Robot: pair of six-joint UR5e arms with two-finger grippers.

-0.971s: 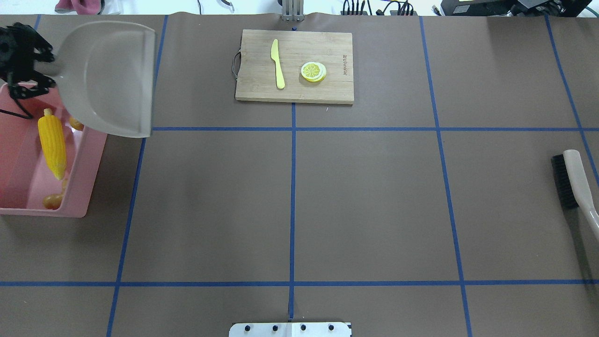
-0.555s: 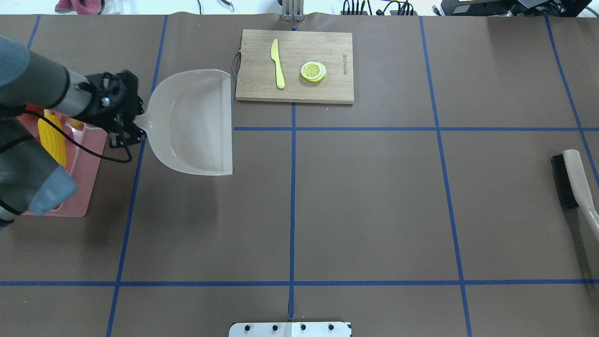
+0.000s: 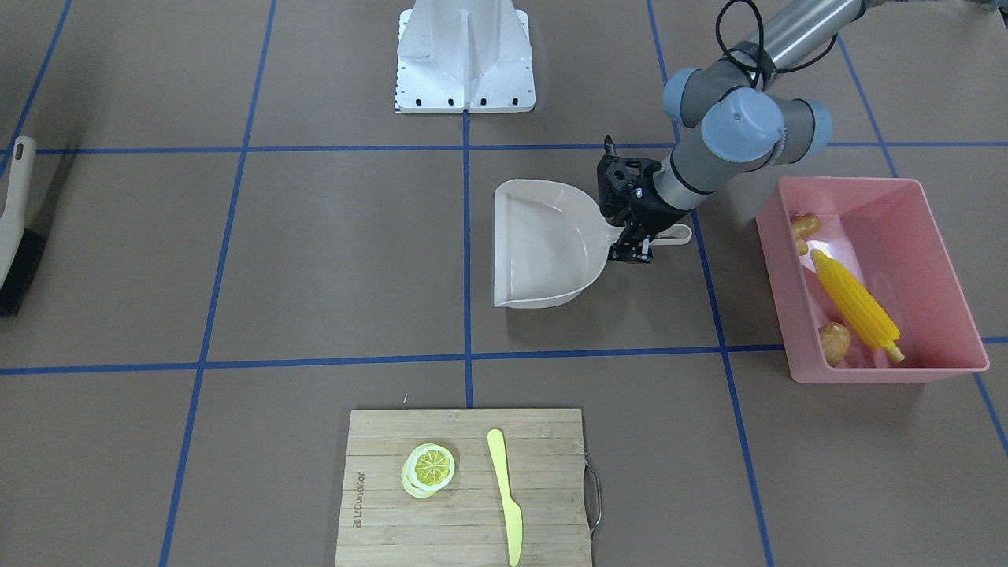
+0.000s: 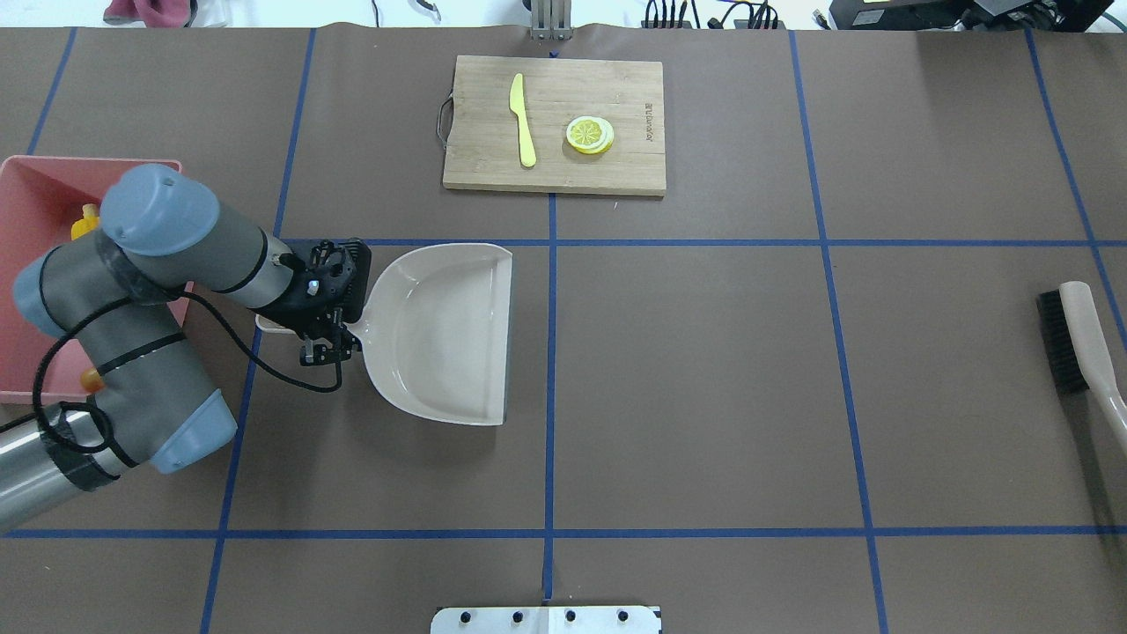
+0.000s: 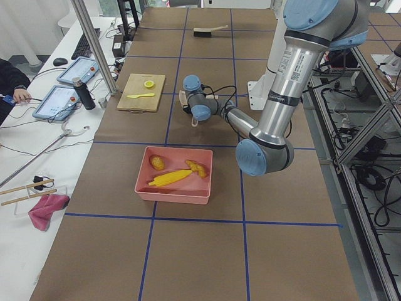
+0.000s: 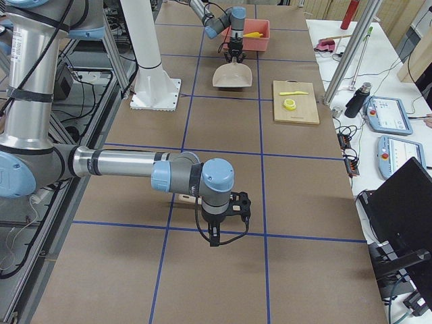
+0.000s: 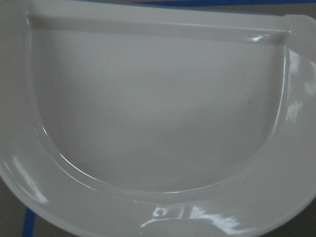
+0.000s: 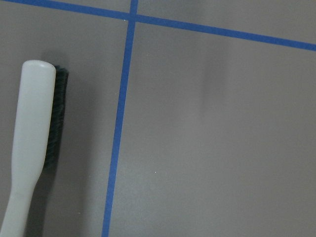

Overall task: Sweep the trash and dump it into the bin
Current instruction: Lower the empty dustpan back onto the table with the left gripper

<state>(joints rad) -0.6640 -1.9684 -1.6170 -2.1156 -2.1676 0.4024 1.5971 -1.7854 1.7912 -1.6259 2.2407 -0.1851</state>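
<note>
My left gripper [image 4: 331, 328] is shut on the handle of the beige dustpan [image 4: 445, 335], holding the empty pan low over the table left of centre; it also shows in the front view [image 3: 634, 238]. The left wrist view shows only the empty pan [image 7: 158, 113]. The pink bin [image 3: 937, 236] stands at the table's left end and holds the corn cob [image 3: 854, 303], the potato [image 3: 835, 342] and the ginger root [image 3: 803, 227]. My left arm hides most of the bin [image 4: 40, 180] from overhead. My right gripper [image 6: 219, 226] shows only in the right side view; it is open.
A brush [image 4: 1079, 339] lies at the table's right edge, and shows in the right wrist view [image 8: 32, 143]. A wooden cutting board [image 4: 616, 172] at the far middle carries a pale yellow knife [image 4: 523, 119] and a lemon slice [image 4: 589, 135].
My left arm has carried the dustpan away from over the bin, rightward and toward the robot, down to the table left of centre. The brush and board have not moved.
</note>
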